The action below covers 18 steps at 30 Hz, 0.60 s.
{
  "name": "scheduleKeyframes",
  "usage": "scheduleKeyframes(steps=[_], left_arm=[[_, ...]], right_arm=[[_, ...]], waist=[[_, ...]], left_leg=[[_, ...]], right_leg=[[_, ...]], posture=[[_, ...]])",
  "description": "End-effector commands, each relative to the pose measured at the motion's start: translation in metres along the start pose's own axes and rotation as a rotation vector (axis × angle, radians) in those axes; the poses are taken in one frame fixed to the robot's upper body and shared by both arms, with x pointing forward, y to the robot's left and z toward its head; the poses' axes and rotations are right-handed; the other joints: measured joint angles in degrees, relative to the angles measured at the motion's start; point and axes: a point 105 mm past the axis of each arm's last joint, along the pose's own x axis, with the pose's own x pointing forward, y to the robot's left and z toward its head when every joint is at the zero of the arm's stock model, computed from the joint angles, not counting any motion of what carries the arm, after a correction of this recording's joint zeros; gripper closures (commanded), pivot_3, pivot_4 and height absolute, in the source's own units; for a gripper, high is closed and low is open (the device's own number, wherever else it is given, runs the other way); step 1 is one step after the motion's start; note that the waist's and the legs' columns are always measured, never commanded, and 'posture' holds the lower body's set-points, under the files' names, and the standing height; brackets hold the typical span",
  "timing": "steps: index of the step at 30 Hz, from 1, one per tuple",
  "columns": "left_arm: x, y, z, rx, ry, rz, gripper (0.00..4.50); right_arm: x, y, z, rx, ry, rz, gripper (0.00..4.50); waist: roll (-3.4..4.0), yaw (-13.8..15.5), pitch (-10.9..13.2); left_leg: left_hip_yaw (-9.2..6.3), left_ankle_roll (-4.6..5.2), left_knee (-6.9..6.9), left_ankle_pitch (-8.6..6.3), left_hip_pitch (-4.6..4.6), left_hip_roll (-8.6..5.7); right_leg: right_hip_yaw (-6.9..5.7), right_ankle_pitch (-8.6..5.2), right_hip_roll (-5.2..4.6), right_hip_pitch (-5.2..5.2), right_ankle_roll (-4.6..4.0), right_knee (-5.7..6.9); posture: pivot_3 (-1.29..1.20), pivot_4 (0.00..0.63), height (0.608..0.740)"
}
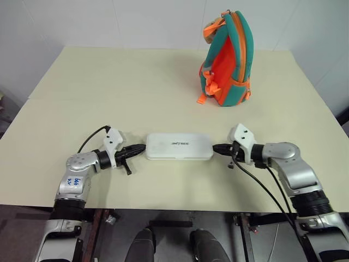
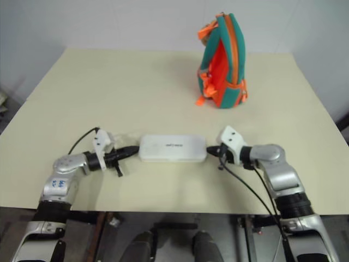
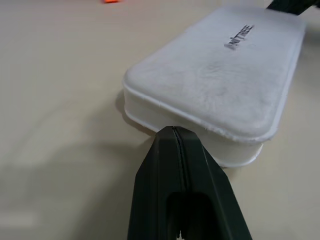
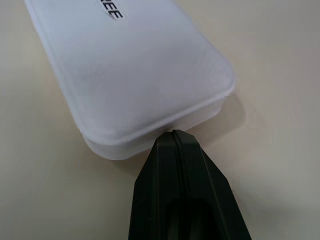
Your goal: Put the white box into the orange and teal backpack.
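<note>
White box [image 1: 179, 147] flat on bench [image 1: 109, 93], flanked by two pincers.
Left pincer [image 1: 143, 148] and right pincer [image 1: 214, 148] pressed together at its ends; orange and teal backpack [image 1: 229, 60] upright far right.

White box [image 1: 179, 147], teal-and-orange backpack [image 1: 229, 63], cream table [image 1: 109, 93]

Both arms are clad in silver-grey metal shells with ribbed black collars near the elbows, and a white angular bracket sits on each wrist. A black cable loops from each bracket back along the forearm, and the left forearm carries blue handwritten marks. The left tool [image 1: 143, 147] and the right tool [image 1: 214, 148] each end in two matte black fingers tapering to a narrow wedge tip.
</note>
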Motion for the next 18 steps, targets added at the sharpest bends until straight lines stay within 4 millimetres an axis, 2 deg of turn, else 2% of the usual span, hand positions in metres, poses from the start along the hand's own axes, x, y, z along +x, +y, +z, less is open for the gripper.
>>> scheduleKeyframes(steps=[1, 7, 10, 13, 16, 17, 18], left_arm=[[0.014, -0.020, 0.011, 0.024, -0.041, -0.072, 4.49], [0.015, -0.027, 0.008, 0.005, -0.007, -0.083, 4.49], [0.009, -0.028, 0.006, 0.009, 0.030, -0.082, 4.49], [0.001, -0.016, 0.002, 0.023, 0.091, -0.021, 4.50], [-0.014, 0.016, 0.000, 0.006, 0.151, 0.111, 3.88], [-0.017, 0.021, 0.002, -0.007, 0.154, 0.117, 3.66], [-0.019, 0.023, 0.005, -0.027, 0.149, 0.117, 3.30]], right_arm=[[-0.007, 0.004, 0.017, -0.044, -0.057, 0.034, 4.49], [-0.013, 0.002, -0.001, -0.008, -0.024, 0.018, 4.49], [-0.017, -0.002, -0.002, 0.043, -0.034, 0.014, 4.49], [-0.023, -0.002, 0.007, 0.030, -0.057, 0.051, 3.92], [-0.033, -0.004, 0.007, 0.055, 0.074, 0.074, 2.97], [-0.035, -0.002, 0.010, 0.075, 0.099, 0.090, 2.76], [-0.036, 0.001, 0.015, 0.093, 0.102, 0.104, 2.35]], waist=[[0.00, -0.2, 0.0], [0.00, -0.1, 0.0], [0.00, -0.1, 0.0], [0.00, 0.0, 0.0], [0.07, 0.0, 0.0], [0.06, 0.1, 0.0], [0.07, 0.0, 0.0]], left_leg=[[0.01, 0.00, 0.00, 0.00, 0.00, 0.02], [0.00, 0.00, 0.02, 0.00, 0.00, 0.01], [0.01, 0.00, 0.01, 0.00, 0.00, 0.00], [0.00, 0.00, 0.01, 0.00, 0.00, -0.01], [0.00, 0.00, 0.02, 0.00, 0.02, 0.00], [-0.01, 0.01, 0.04, 0.01, 0.01, -0.02], [-0.02, 0.02, 0.05, 0.01, 0.01, -0.01]], right_leg=[[0.01, 0.00, 0.02, 0.00, 0.00, 0.00], [0.01, 0.00, 0.01, 0.01, 0.00, 0.00], [0.01, 0.00, 0.00, 0.02, 0.00, -0.03], [0.01, 0.00, -0.01, 0.02, 0.00, -0.04], [0.01, 0.00, 0.00, 0.03, 0.00, -0.02], [0.01, 0.00, -0.02, 0.00, 0.00, 0.01], [0.00, 0.00, -0.01, 0.00, 0.00, 0.00]], posture=[[0.00, 0.150, 0.740], [0.00, 0.150, 0.740], [0.00, 0.150, 0.740], [0.00, 0.150, 0.740], [0.00, 0.150, 0.740], [0.00, 0.150, 0.740], [0.00, 0.150, 0.740]])
